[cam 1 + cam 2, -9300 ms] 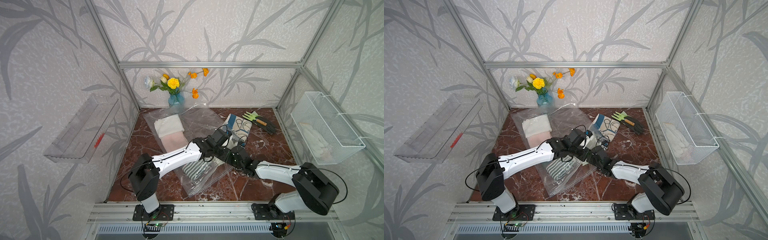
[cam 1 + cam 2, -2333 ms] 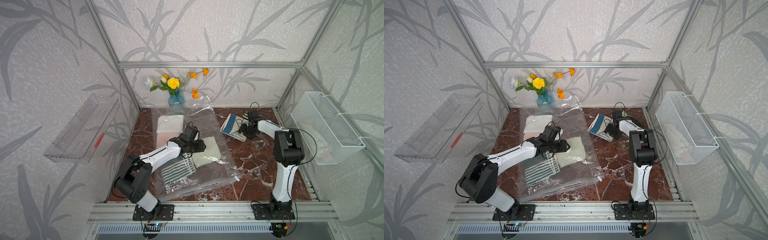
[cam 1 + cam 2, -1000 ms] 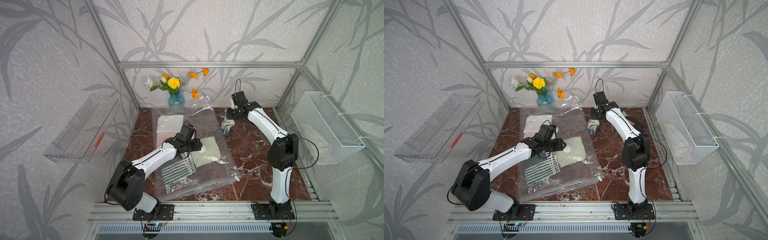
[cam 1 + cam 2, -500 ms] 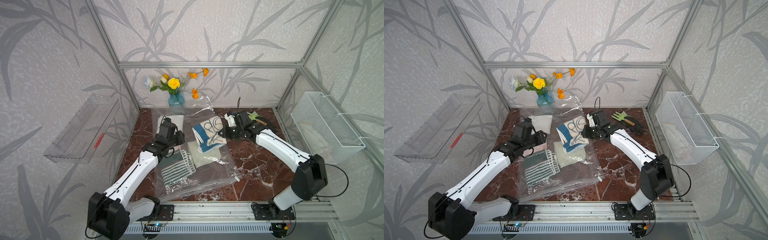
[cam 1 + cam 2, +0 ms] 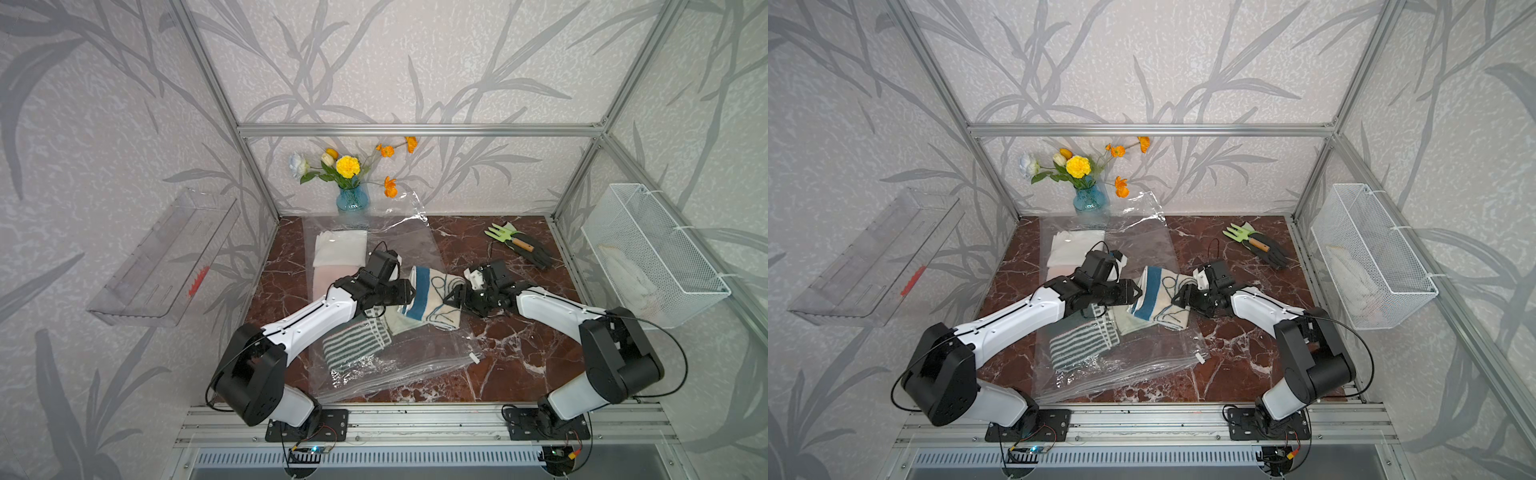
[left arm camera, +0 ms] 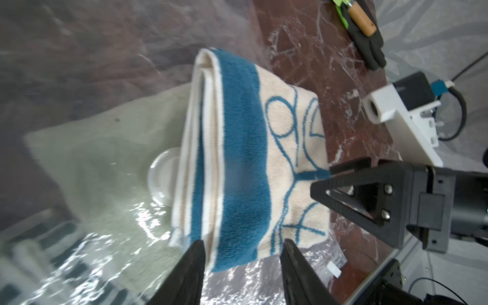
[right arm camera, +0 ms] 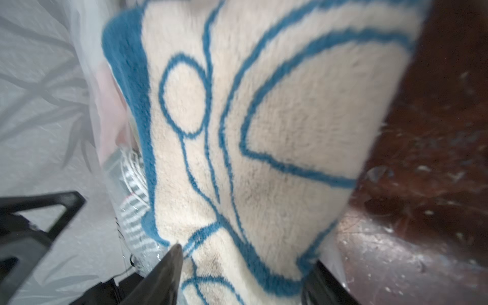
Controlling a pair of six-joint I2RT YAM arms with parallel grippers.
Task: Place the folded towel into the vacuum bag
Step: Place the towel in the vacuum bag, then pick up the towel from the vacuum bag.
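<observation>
The folded towel (image 5: 432, 299) (image 5: 1160, 301), cream with a blue band and blue line drawing, lies across the right part of the vacuum bag (image 5: 415, 365) (image 5: 1142, 365). It covers part of the round valve cap (image 6: 163, 174). Whether it is under any plastic layer I cannot tell. My left gripper (image 5: 410, 291) (image 6: 244, 245) is open above the towel's left end, nothing between its fingers. My right gripper (image 5: 455, 297) (image 7: 245, 257) is open too, straddling the towel's right edge. The white slider clip (image 5: 473, 357) sits at the bag's front right corner.
Inside the bag lie a striped towel (image 5: 357, 343), a pale green one (image 5: 399, 326) and a white one (image 5: 338, 249). A flower vase (image 5: 352, 197) stands at the back; a garden fork and black glove (image 5: 521, 247) lie at the back right. A wire basket (image 5: 652, 253) hangs on the right wall.
The right arm brought the towel from the back down onto the bag and its jaws have opened. The left arm swung from the bag's back left over to the towel's left end.
</observation>
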